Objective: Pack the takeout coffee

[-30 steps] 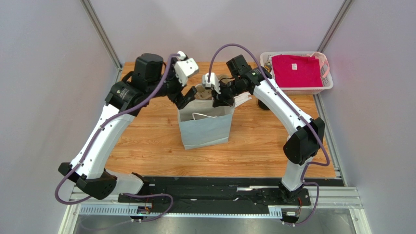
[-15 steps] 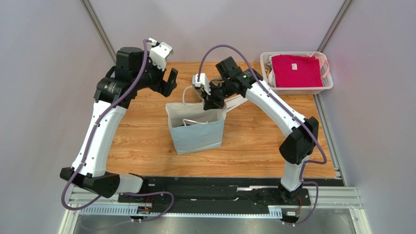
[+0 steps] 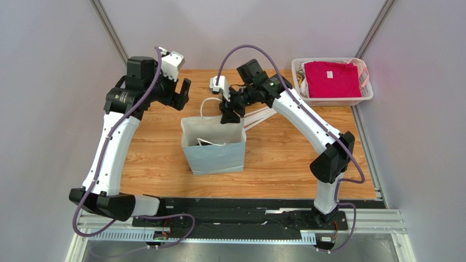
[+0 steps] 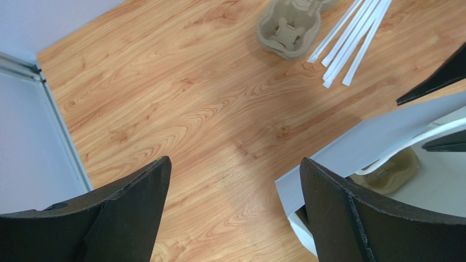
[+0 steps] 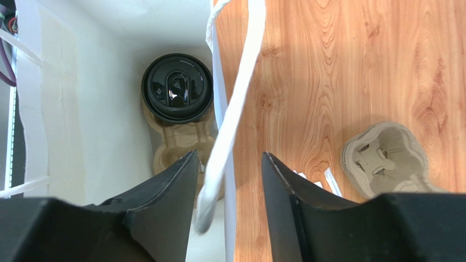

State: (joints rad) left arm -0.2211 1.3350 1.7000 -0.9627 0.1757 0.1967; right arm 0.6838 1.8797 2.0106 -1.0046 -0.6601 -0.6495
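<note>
Fingers come apart on the right hand [image 5: 229, 158]. A second ago it was closed at the far rim of the paper bag [image 3: 213, 155]. Now it stands partway open at that same rim, with the bag's white handle [image 5: 235, 98] running loose through the gap, clamped by neither finger.

The takeout coffee [image 5: 178, 87] is down inside the bag, upright with its black lid up. It sits in one pocket of a pulp carrier [image 5: 183, 150] on the bag's floor, toward the bag's left end.

And the bag has slid! It stands upright on the worktop [image 3: 164, 158], mouth open, further left than a second ago.

The left hand [image 4: 235, 174] has pulled out too. A second back it was right at the bag's mouth. Now it hangs off beyond the bag's far-left corner, fingers spread wide and gripping nothing, with bare wood beneath it.

Beyond the bag, a second pulp carrier [image 4: 289, 27] lies on the wood just beside a fan of white strips [image 4: 350, 38]. Well off to the bag's far right, the basket [image 3: 335, 100] with the pink shirt [image 3: 331, 78] sits exactly where it was.
</note>
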